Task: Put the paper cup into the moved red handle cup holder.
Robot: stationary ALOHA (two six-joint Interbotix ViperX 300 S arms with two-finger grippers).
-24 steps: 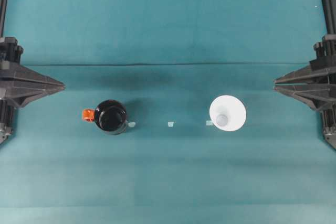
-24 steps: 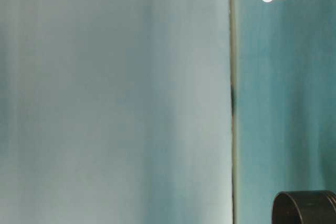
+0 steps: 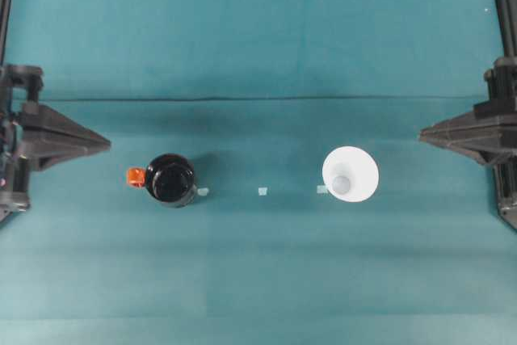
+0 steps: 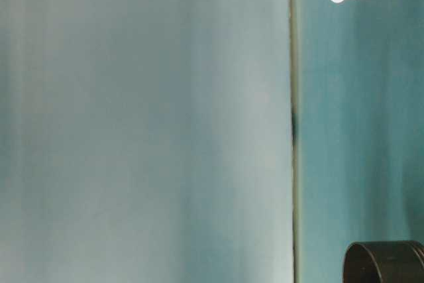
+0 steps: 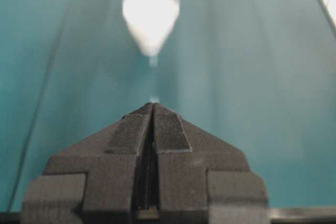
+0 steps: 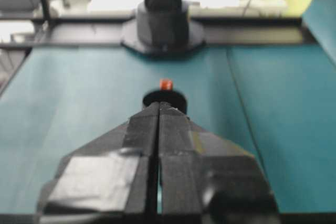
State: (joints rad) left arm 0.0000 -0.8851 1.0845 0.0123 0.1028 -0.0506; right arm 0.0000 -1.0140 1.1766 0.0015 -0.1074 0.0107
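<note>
Well apart from both closed, empty pincers, left and right, stands the paper cup.

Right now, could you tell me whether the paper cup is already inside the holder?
Not yet: the paper cup stands apart from the red handle cup holder.

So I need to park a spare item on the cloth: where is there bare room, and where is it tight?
Free: the far strip beyond the fold line, and the near strip in front of the red handle cup holder and paper cup. The gap between them holds small tape marks. Tightest: the left gripper beside the holder.
</note>
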